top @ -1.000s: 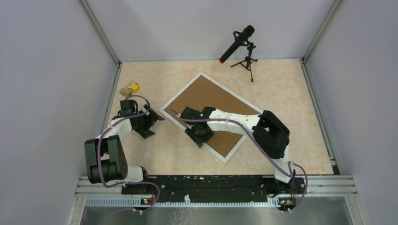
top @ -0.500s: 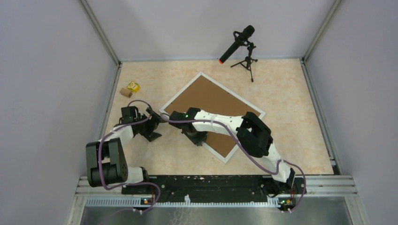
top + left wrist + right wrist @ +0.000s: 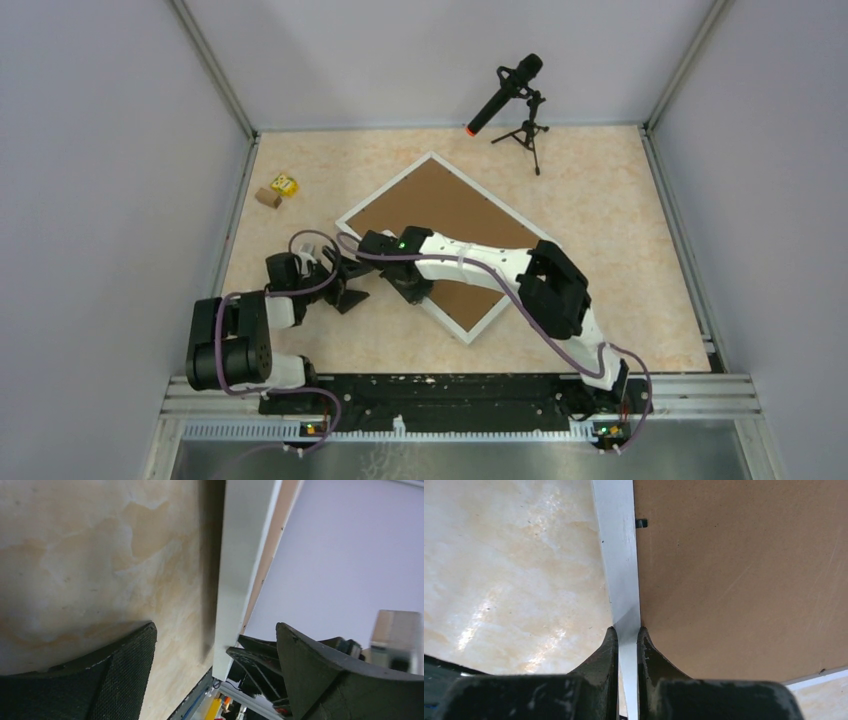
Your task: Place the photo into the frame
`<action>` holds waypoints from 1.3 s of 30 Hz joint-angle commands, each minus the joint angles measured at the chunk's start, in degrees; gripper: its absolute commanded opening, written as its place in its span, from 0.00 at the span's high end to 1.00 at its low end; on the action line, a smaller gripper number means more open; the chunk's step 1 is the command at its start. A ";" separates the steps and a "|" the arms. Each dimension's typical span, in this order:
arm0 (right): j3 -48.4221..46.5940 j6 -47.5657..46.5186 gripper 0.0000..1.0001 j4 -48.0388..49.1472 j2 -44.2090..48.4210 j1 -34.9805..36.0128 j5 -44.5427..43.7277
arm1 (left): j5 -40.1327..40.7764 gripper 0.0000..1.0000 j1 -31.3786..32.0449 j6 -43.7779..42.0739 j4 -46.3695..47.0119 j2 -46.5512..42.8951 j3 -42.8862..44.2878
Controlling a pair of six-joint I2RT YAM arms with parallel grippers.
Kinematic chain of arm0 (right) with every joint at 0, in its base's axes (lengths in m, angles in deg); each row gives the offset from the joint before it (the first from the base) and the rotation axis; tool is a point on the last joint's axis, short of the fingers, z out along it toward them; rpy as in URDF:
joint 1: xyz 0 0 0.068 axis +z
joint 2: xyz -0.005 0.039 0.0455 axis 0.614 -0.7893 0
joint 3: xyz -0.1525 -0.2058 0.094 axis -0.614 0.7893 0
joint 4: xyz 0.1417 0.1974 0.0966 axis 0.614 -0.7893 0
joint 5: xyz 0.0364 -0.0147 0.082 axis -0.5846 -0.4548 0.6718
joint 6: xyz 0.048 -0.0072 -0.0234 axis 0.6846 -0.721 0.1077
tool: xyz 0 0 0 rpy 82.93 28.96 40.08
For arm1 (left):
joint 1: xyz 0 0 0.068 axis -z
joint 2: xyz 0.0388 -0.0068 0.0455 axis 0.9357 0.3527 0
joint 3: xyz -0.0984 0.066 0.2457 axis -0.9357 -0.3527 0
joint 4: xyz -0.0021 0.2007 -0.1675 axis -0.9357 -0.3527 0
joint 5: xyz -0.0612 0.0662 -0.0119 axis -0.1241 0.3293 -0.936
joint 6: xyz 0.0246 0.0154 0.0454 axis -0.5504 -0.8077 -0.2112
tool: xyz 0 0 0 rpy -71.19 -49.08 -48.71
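Right gripper — jaws pressed onto the thin white moulding of the frame, pinching its left edge. A second back, the overhead view has it above the same edge already. The frame is also shifted slightly left since then. Reading: the grip is secured for moving or tipping the frame; loading is not yet begun.

Table: the frame lies mid-table, turned like a diamond, back up, with the brown backing board filling it. Photo is not visible in any view — under the board or elsewhere, cannot tell.

Left gripper: spread wide, holding nothing, now drawn in just beside the frame's left corner; a second ago it sits further left.

Views: overhead gives layout only, as the wrist hides the pinch. The right wrist view shows a finger on either side of the moulding, plus a small black retaining tab at the board's edge. The left wrist view shows the moulding's side running between its open fingers.
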 commanded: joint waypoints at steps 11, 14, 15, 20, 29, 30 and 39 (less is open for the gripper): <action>1.33 1.12 1.00 4.62 9.29 -1.33 2.71 | 8.09 0.12 15.77 18.88 48.66 14.19 -5.79; 1.86 1.39 1.00 4.74 9.54 -1.35 2.42 | 11.94 0.20 18.30 23.13 56.82 18.56 -4.52; 2.33 1.72 1.00 5.01 9.90 -1.37 2.28 | 13.04 0.24 18.75 24.12 58.64 19.68 -4.29; 7.15 3.36 1.00 9.48 13.37 -1.92 2.98 | 15.11 0.57 19.41 27.64 62.93 22.82 -2.30; 25.33 -2.90 0.33 21.17 35.66 -2.48 4.74 | 10.65 1.00 16.17 22.04 37.17 5.41 2.07; 28.01 -6.27 0.28 22.79 39.61 -2.37 5.61 | 10.33 1.00 14.60 20.22 28.56 2.17 3.44; 65.03 -48.75 0.04 51.67 80.66 0.42 14.98 | 14.95 1.00 5.26 8.79 -31.42 -14.21 24.89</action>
